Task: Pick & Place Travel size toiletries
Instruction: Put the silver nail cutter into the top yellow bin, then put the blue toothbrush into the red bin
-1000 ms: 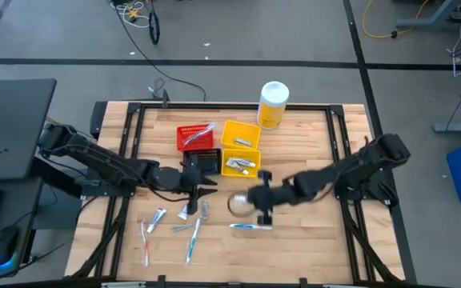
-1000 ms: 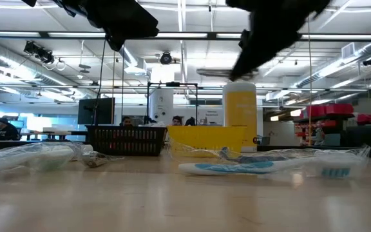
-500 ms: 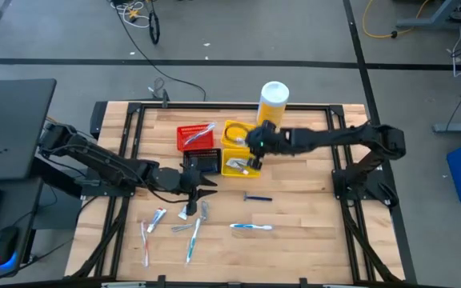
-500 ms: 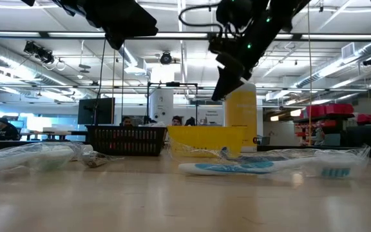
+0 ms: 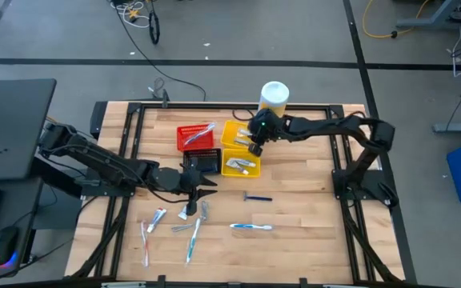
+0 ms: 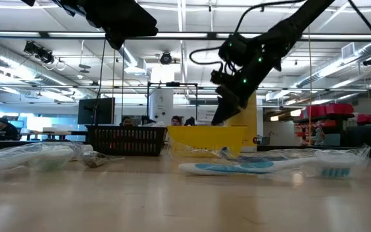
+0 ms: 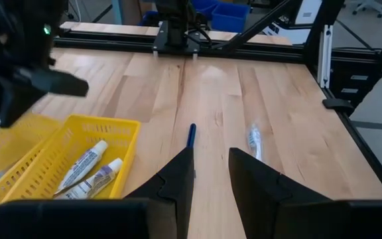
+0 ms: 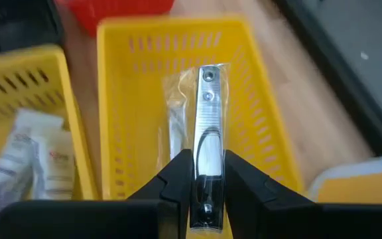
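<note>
Your pale wooden worktop (image 5: pixel 310 208) carries plastic bins near its far edge and wrapped toothbrushes (image 5: pixel 250 227) toward its near edge.

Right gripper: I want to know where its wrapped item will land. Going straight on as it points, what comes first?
Probably the floor of the yellow bin next to the yellow bottle. The right gripper, shut on a wrapped nail clipper, points into it, though depth is unclear.

I count two yellow bins (image 5: pixel 232 128) (image 5: pixel 241 151), one red bin (image 5: pixel 184 144), one black bin (image 5: pixel 202 160); one yellow bottle (image 5: pixel 272 108); two small tubes (image 7: pixel 85 162) (image 7: pixel 101 178); two wrapped nail clippers (image 8: pixel 207 113); one razor (image 5: pixel 256 198), one lone toothbrush (image 5: pixel 250 227); a cluster of slim items (image 5: pixel 174 228), roughly five, too tangled for me to count surely
</note>
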Motion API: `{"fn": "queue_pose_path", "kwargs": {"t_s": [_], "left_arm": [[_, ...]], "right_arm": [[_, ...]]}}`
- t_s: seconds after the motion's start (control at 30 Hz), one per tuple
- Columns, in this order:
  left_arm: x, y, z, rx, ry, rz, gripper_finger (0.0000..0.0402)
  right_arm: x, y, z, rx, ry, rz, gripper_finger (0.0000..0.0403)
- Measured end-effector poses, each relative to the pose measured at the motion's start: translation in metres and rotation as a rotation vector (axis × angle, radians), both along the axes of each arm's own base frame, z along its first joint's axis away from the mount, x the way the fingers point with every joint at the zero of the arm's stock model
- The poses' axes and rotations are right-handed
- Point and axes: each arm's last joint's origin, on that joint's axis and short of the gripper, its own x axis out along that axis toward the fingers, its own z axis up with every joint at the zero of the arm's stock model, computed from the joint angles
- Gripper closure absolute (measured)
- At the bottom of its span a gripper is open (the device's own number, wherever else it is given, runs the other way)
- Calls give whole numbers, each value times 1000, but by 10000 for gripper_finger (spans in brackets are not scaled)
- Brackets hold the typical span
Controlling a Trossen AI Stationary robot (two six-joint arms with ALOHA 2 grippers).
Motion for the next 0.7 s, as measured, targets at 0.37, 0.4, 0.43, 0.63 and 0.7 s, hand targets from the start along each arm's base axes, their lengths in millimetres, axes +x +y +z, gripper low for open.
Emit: {"fn": "queue_pose_path", "kwargs": {"t_s": [0.37,0.4,0.43,0.63,0.7], "left_arm": [[0,0,0,-9,-1,3,299],[0,0,0,-9,-1,3,299],[0,0,0,-9,-1,3,299],[0,0,0,-11,-1,4,299],[0,0,0,-11,-1,4,299]], "right_arm": [[8,-6,-27,12,32,-4,315],[8,-6,-27,12,33,-4,311],[8,-6,-27,12,32,-4,306],[8,-6,-27,12,32,-4,269],[8,-6,-27,12,32,-4,255]]}}
